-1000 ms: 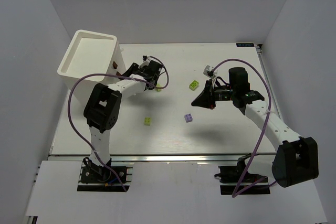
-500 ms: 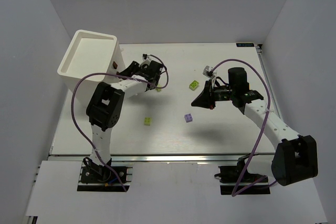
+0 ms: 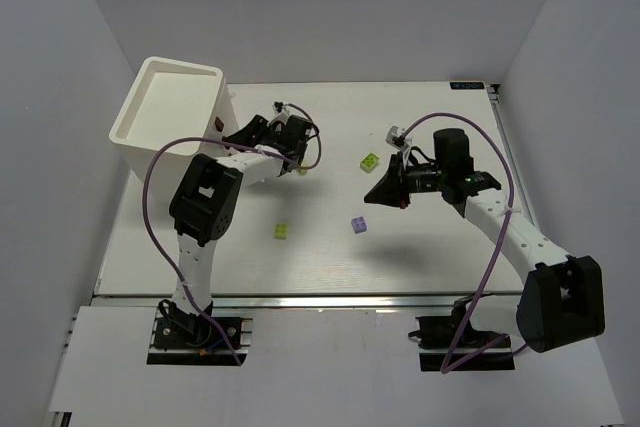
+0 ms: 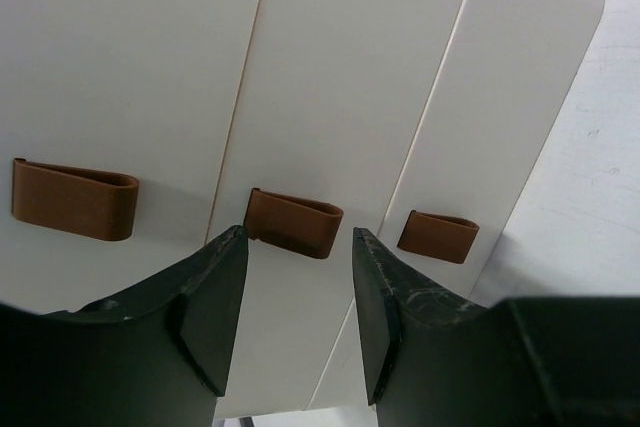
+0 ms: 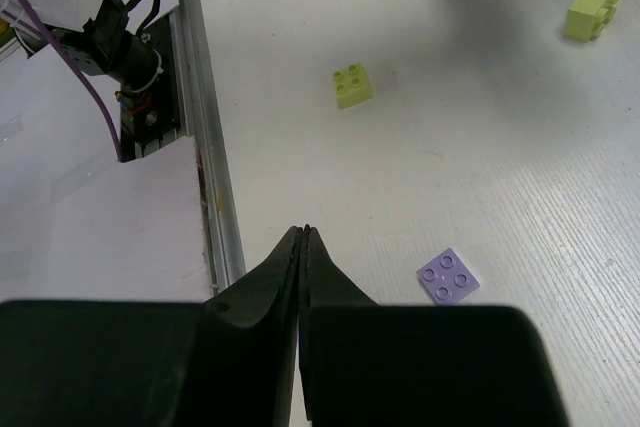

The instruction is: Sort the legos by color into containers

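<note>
1. Cream-white box [image 3: 213, 107] stands at the upper left of the top view on the surface [image 3: 330, 267]. The left arm [image 3: 205, 202] rises from the bottom edge, folds at the elbow, and its wrist points toward the box front.
2. Left jaws are part open, with tips either side of the middle brown knob [image 4: 294, 224]. Cannot tell whether they touch it.
3. Right arm [image 3: 500, 222] sweeps from the lower right up to centre right, wrist turned toward frame left, nose tilted down above the surface.
4. Right jaws are clenched tip to tip with nothing between them, over bare surface.
5. Only the left wrist view shows three closed drawers [image 4: 330, 97] side by side, each with a knob. The top view gives just a brown speck of that front.
6. The right wrist view shows studs.
   - lavender lego [image 5: 448, 277] lies lower right of the tips
   - yellow-green lego [image 5: 351, 85] lies at upper centre
   - second yellow-green lego [image 5: 593, 2] lies in the upper right corner
   - all three are loose on the surface
7. The top view adds a third yellow-green lego [image 3: 370, 161] just above the right jaws, outside that wrist view.
</note>
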### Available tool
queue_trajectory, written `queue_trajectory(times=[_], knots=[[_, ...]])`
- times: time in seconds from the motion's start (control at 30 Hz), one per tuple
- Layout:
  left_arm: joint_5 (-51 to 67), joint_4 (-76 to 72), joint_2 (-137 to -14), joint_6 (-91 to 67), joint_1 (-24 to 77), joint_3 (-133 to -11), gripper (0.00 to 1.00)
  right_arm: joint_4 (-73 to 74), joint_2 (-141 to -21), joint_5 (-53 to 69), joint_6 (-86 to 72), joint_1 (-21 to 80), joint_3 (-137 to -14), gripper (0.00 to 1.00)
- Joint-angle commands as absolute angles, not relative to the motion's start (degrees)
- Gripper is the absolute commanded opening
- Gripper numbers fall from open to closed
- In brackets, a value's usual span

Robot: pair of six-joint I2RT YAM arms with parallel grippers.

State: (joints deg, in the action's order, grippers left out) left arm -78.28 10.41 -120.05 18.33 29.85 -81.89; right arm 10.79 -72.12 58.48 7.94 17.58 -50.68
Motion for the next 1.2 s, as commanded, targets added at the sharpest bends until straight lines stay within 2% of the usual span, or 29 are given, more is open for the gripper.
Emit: queue_trajectory(times=[0.0, 0.47, 1.17], knots=[[-81.3, 6.24, -119.97, 20.48, 29.97, -81.56, 0.57, 11.86, -72.42, 59.59, 8.88, 17.31, -52.29, 0.02], [-84.72, -4.03, -121.2, 27.94, 29.97, -80.25, 0.5, 12.39, -72.86, 59.68, 9.4, 17.32, -52.56, 0.02], [-85.52, -11.86, -122.52, 34.18, 29.97, -77.96, 0.54, 12.83, -72.95, 59.77, 9.84, 17.4, -52.91, 0.02]])
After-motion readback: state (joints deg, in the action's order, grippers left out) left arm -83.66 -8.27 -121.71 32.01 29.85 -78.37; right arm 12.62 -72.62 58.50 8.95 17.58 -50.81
